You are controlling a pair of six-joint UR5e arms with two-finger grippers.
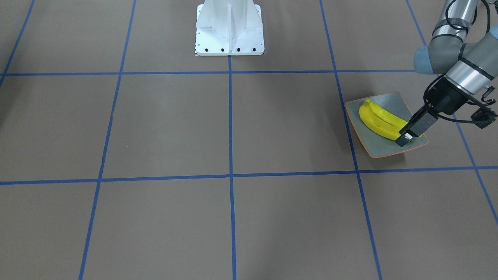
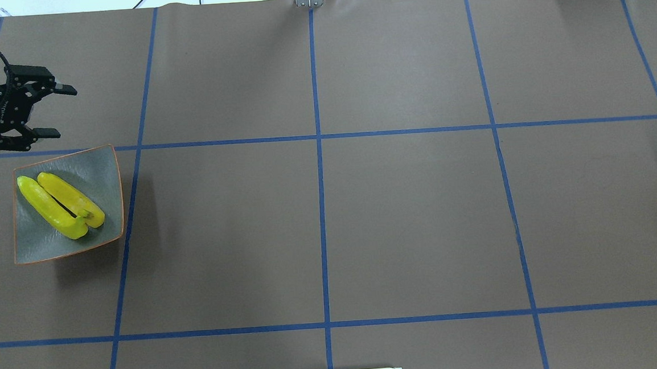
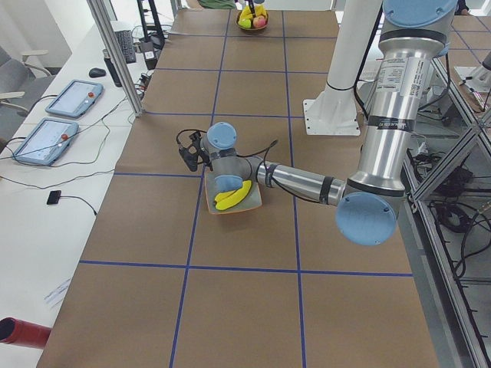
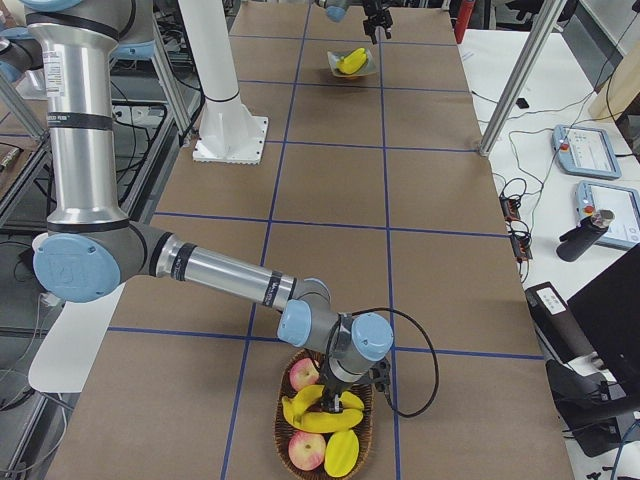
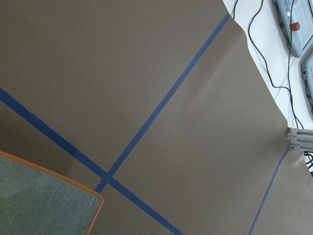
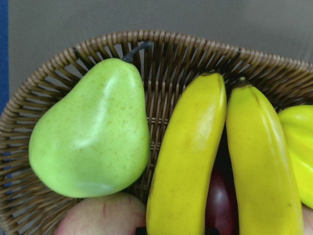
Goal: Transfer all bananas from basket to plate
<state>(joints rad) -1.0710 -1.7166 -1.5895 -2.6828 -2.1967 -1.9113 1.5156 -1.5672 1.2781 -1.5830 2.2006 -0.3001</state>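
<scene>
The left gripper (image 2: pixel 65 112) is being held spread wide just beyond the plate (image 2: pixel 99 164), where two bananas (image 2: pixel 50 206) are lying. More bananas (image 6: pixel 188 156) are being reached for in the wicker basket (image 6: pixel 58 68) by the right gripper (image 4: pixel 333 398) (fingers part-closed, probably around one); one is best pinched mid-length, clear of the pear (image 6: pixel 90 132)

Silver tubes (image 3: pixel 387 115), pale-blue joint caps (image 3: pixel 366 218), black left claw (image 2: pixel 64 112) — white base (image 1: pixel 229 31).

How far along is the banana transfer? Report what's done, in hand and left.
Done: two bananas lie on the plate, and the left gripper is open and empty near it. In hand: nothing certain. The right gripper hangs over the basket, part-closed, probably around a banana. Left: at least two remaining bananas in that basket, beside a pear.
</scene>
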